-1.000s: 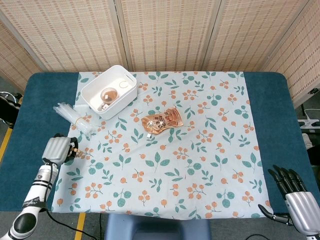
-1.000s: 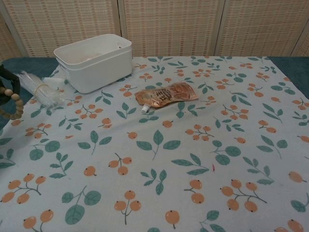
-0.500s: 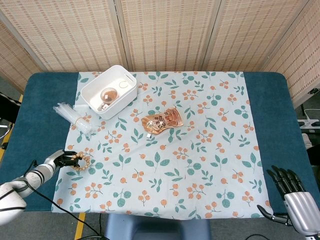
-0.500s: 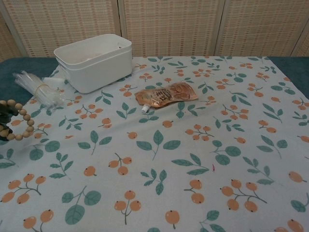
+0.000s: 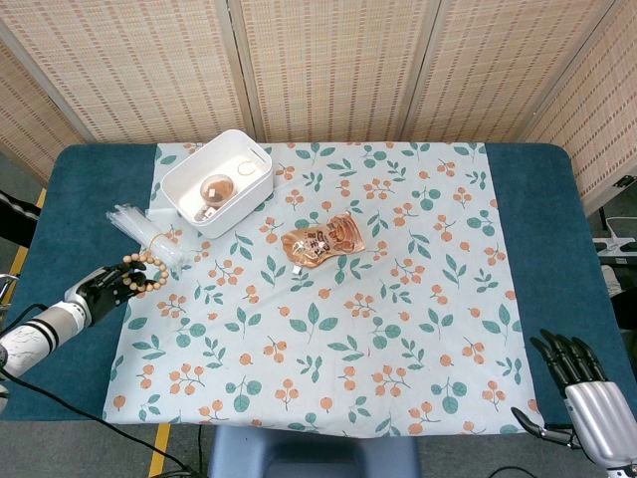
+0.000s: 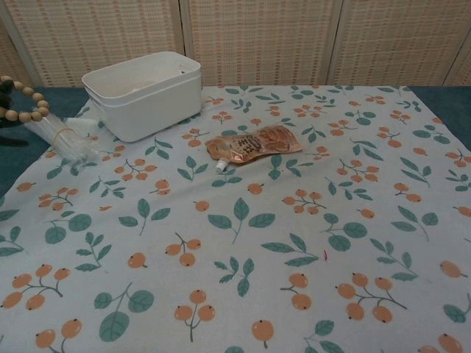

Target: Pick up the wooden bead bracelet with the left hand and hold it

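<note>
The wooden bead bracelet [image 5: 145, 271] is a loop of pale round beads, held up off the cloth at the table's left side. My left hand [image 5: 100, 290] grips it from the left, dark fingers curled around the beads. In the chest view the bracelet [image 6: 23, 103] hangs at the far left edge, with only a dark bit of the hand showing beside it. My right hand [image 5: 582, 383] rests open at the lower right corner, off the cloth, fingers spread and holding nothing.
A white tub [image 5: 217, 182] with a round brownish object inside stands at the back left. A bundle of clear plastic [image 5: 149, 234] lies just beyond the bracelet. An orange pouch [image 5: 320, 241] lies near the middle of the floral cloth [image 5: 398, 329].
My left hand has lifted the bracelet and raised it higher, still near the cloth's left edge. The right hand has stayed put.
</note>
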